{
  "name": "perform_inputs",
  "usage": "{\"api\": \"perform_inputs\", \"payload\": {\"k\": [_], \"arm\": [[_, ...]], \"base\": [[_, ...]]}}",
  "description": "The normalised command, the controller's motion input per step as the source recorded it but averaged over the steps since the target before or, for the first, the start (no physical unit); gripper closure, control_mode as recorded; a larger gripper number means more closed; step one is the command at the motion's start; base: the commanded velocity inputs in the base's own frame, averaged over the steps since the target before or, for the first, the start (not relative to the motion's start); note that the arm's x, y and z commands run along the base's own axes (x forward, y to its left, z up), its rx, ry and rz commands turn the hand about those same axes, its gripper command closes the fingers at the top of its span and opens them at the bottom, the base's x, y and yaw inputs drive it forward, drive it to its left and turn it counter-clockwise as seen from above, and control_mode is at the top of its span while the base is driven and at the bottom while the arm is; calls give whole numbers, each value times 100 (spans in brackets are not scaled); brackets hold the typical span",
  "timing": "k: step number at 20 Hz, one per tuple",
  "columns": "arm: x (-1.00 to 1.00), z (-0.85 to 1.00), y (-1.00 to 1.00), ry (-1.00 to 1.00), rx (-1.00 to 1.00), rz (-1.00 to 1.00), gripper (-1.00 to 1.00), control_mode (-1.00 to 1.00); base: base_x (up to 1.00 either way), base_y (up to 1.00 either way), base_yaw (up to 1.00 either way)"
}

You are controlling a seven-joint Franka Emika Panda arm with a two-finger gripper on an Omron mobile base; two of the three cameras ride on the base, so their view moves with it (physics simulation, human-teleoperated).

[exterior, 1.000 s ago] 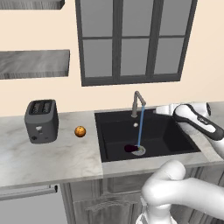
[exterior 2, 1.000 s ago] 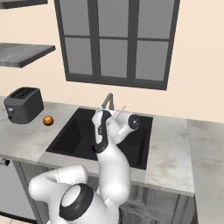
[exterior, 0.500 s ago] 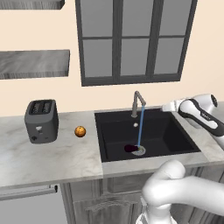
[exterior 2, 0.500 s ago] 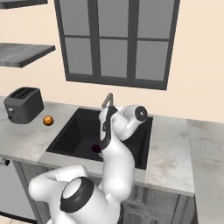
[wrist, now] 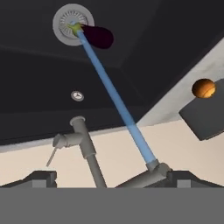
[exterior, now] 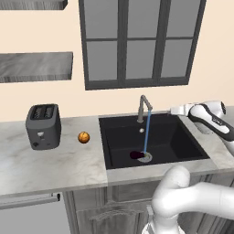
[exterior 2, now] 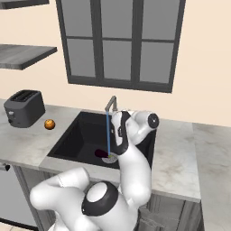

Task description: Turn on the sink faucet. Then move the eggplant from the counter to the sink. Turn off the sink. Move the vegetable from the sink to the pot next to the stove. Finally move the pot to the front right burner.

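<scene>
- While water runs in a blue stream from the sink faucet into the sink, the first step of the task reads as done.
- Second step also reads as done: the eggplant lies on the basin floor, touching the round silver drain, at 9 o'clock of the drain in the left base view.
- Stream lands on the drain right beside the eggplant; in the hand view it strikes at the vegetable's green stem end.
- Gripper hovers above the worktop at the 3 o'clock side of the faucet, level with the spout; its fingers stand spread wide and grasp nothing.
- Hand view looks along the faucet, with its small side handle near one finger; no contact is visible.
- Judgement: the step in hand is turning the water off, and it is not yet done, since the stream is flowing.
- Remaining after that: lift the eggplant out of the sink, put it in the pot next to the stove, then set the pot on the front right burner.
- Other items noted on the worktop at the 9 o'clock side of the sink: a small orange fruit and, beyond it, a dark toaster; neither belongs to the task.
</scene>
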Motion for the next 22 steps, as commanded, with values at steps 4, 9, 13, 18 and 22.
{"api": "perform_inputs", "payload": {"k": [4, 9, 13, 18, 22], "arm": [[20, -23, -42, -22, -6, 20, -100, -100], [0, 7, -2, 7, -6, -10, -100, -100], [0, 0, 0, 18, -8, -12, -100, -100], [11, -9, 0, 22, -10, -6, -100, -100], [21, -8, 0, 26, -9, -2, -100, -100]], "base": [[0, 0, 0], [0, 0, 0], [0, 0, 0], [0, 0, 0], [0, 0, 0]]}}
